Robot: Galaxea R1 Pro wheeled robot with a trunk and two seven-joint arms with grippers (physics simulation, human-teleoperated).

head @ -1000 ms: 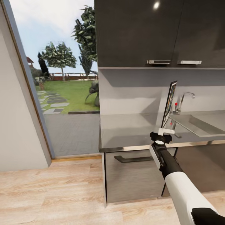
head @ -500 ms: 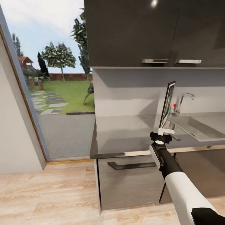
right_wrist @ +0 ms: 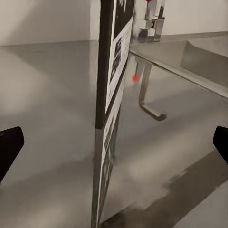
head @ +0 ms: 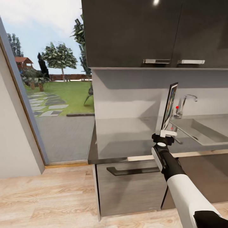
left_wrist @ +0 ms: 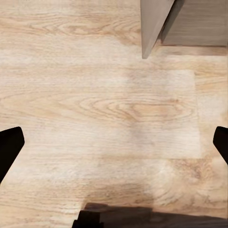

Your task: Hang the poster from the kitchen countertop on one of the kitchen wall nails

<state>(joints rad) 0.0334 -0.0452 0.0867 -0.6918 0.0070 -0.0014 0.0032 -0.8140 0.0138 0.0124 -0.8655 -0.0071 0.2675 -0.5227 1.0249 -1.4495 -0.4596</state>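
The poster (head: 170, 106) stands upright and edge-on on the shiny grey kitchen countertop (head: 126, 136), just left of the sink (head: 202, 126) and tap (head: 185, 103). My right gripper (head: 167, 133) hovers at the counter's front edge, right before the poster's lower end. In the right wrist view the poster (right_wrist: 111, 66) rises straight ahead with its reflection beneath it, and my right gripper (right_wrist: 114, 145) is open, its dark fingertips (right_wrist: 9, 147) wide apart. My left gripper (left_wrist: 114, 142) hangs open over the wooden floor (left_wrist: 114, 104). The wall nail is out of view.
Dark upper cabinets (head: 133, 31) hang over the counter. Grey cabinet fronts with a dark bar handle (head: 133, 171) sit below it. A glass opening to the garden (head: 53, 95) and a pale wall (head: 12, 142) lie to the left. A cabinet corner (left_wrist: 154, 23) is near my left gripper.
The whole head view has shifted: the counter's left end has slid leftward and looms larger, so the camera moved. The right arm and the poster keep about the same place in the picture.
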